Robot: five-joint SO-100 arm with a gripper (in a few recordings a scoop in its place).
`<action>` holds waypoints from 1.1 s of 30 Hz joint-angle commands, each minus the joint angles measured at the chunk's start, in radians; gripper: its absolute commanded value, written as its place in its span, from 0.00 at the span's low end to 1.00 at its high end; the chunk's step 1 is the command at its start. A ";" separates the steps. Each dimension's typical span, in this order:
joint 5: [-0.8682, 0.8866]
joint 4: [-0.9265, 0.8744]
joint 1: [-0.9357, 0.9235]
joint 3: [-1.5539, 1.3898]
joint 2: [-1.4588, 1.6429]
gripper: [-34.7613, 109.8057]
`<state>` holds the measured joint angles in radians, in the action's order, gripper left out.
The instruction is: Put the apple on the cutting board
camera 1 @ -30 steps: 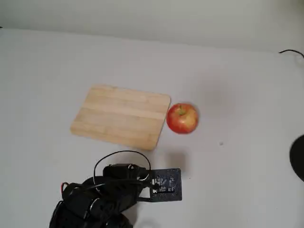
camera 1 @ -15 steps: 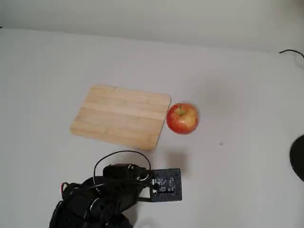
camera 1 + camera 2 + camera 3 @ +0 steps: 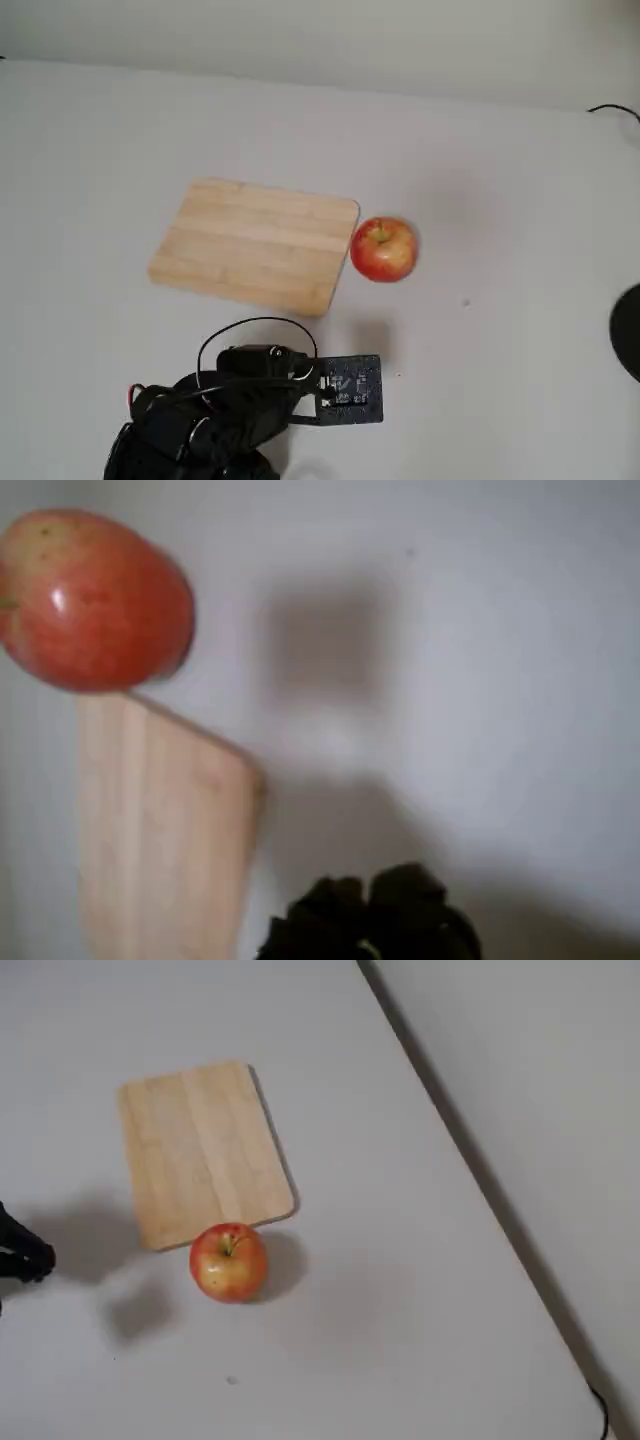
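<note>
Arm [image 3: 215, 420] low at the near table edge in a fixed view, folded, black; gripper [image 3: 372, 920] a dark blur at the bottom of the wrist view, open or closed cannot be told; beyond it the board [image 3: 255, 244] flat on the white table [image 3: 500, 180]; apple [image 3: 383, 249] upright on the table, just beside the board's right short edge, not on it; stem up [image 3: 229, 1261].

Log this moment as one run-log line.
phase: approach not begun | small red apple: on white table, beside light wooden cutting board, not on it | end effector: away from apple, empty, jaw state unclear
</note>
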<state>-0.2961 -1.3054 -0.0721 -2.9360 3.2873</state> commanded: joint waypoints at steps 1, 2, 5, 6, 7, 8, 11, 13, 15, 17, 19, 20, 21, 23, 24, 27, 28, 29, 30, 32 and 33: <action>-0.002 -0.006 0.009 -0.034 0.002 0.24; -0.011 -0.006 0.018 -0.034 0.002 0.24; -0.032 -0.009 0.043 -0.035 0.002 0.24; -0.035 -0.011 0.044 -0.035 0.002 0.24; -0.035 -0.011 0.044 -0.035 0.002 0.24; -0.040 -0.008 0.052 -0.035 0.002 0.24; -0.101 0.089 0.121 -0.051 0.003 0.24; -0.140 0.156 0.098 -0.049 0.003 0.28; -0.264 0.193 0.069 -0.005 0.003 0.29; -0.287 0.198 0.018 0.080 0.003 0.40; -0.279 0.236 0.066 0.181 -0.075 0.42; -0.253 0.250 0.089 0.265 -0.192 0.44; -0.219 0.265 0.084 0.365 -0.339 0.47; -0.192 0.249 0.058 0.574 -0.618 0.55; -0.192 0.230 0.052 0.670 -0.732 0.56; -0.163 0.187 0.031 0.882 -0.968 0.57; -0.146 0.158 0.025 0.951 -1.042 0.58; -0.130 0.118 0.018 1.031 -1.120 0.59; -0.112 0.071 0.009 1.108 -1.201 0.63; -0.095 -0.014 -0.006 1.250 -1.361 0.64; -0.091 -0.044 -0.012 1.305 -1.428 0.64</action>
<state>-0.4188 -1.2364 -0.0552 -1.9436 2.1292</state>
